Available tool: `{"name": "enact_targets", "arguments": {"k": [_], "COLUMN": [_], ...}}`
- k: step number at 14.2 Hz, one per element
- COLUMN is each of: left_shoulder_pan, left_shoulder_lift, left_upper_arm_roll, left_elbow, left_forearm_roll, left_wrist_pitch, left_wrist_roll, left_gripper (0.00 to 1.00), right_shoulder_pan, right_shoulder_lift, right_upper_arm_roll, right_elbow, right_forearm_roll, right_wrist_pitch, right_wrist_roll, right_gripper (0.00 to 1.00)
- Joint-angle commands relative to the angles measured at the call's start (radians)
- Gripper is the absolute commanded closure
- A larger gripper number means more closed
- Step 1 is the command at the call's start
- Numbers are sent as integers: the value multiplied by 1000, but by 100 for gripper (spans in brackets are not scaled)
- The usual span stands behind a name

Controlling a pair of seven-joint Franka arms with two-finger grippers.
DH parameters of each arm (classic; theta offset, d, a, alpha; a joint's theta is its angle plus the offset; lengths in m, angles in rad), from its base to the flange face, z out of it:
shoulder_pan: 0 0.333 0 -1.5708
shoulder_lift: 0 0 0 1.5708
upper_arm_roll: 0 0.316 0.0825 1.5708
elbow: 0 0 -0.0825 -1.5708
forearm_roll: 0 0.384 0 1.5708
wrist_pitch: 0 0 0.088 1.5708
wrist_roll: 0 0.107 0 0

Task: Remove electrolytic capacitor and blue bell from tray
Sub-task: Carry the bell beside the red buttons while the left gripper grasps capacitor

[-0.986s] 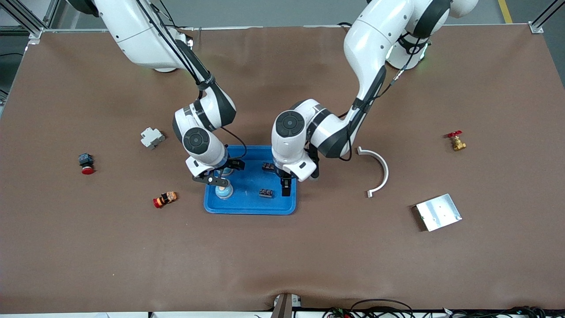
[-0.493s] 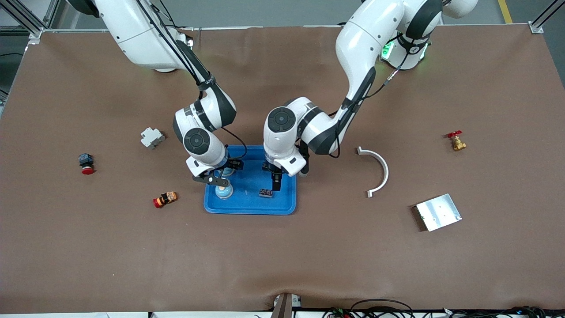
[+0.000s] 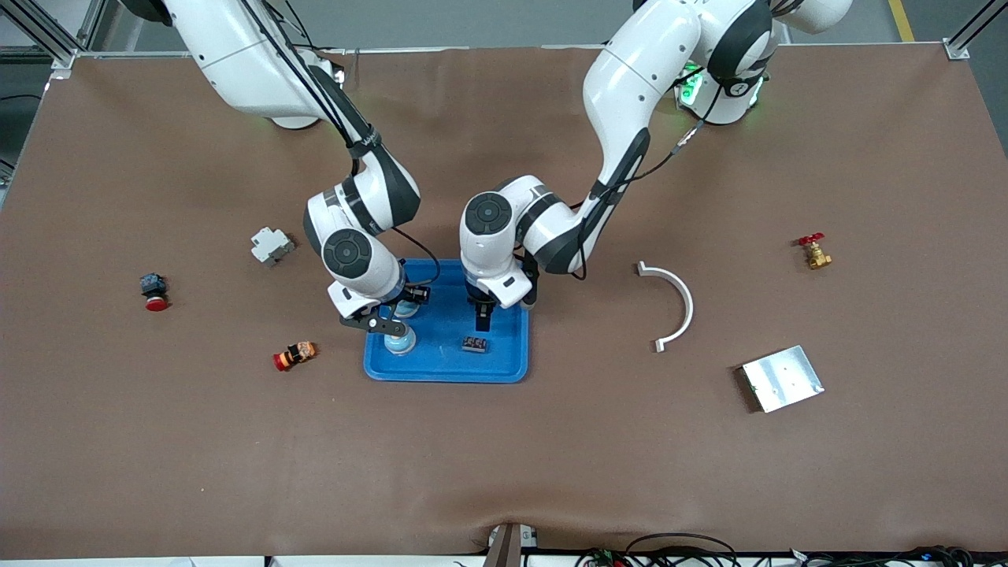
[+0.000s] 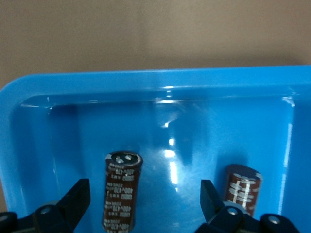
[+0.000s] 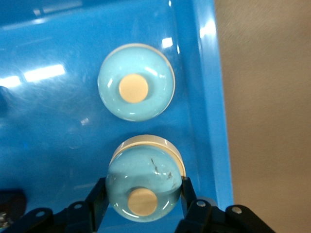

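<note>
Brown table (image 3: 504, 457), blue tray (image 3: 446, 370), grey floor along table's top edge

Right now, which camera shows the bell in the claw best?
The right wrist view: the right claw grips the held bell close up in the blue tray. The front view shows it tiny, half hidden under the arm. The left wrist view shows only capacitors.
</note>
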Motion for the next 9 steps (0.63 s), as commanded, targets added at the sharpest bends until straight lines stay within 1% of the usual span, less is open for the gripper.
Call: {"name": "enact_targets", "arguments": {"k": [1,3,4,7,9], "left_shoulder_pan": [-15,-20,-23,-31,-31], "left_shoulder_lift": [22,28,30,29,24], "left_upper_arm_roll": [8,8,8,8,10], "left_elbow": [19,19,19,18,18], "left_forearm_roll": [-14,-14,-16,-20,-20], "left_wrist_pitch": [5,6,6,6,3], "left_wrist_roll": [-11,-12,-14,-14,-15], "left_gripper": [0,0,0,21,43], "right_shoulder_pan": [-46,-99,-124,-190,-233], "right_shoulder_lift": [-68,-106,-120,-148,-153], "right_upper_arm_roll": [6,1,-20,-110,-192], "right_elbow": [-11,-11,-11,-19,-20], "right_forearm_roll": [4,4,4,0,-14], "right_wrist_pitch": [-46,-111,-144,-201,-206], "right_wrist_roll": [-57,-164,-222,-475,-706], "right_gripper": [91,98,99,99,99]}}
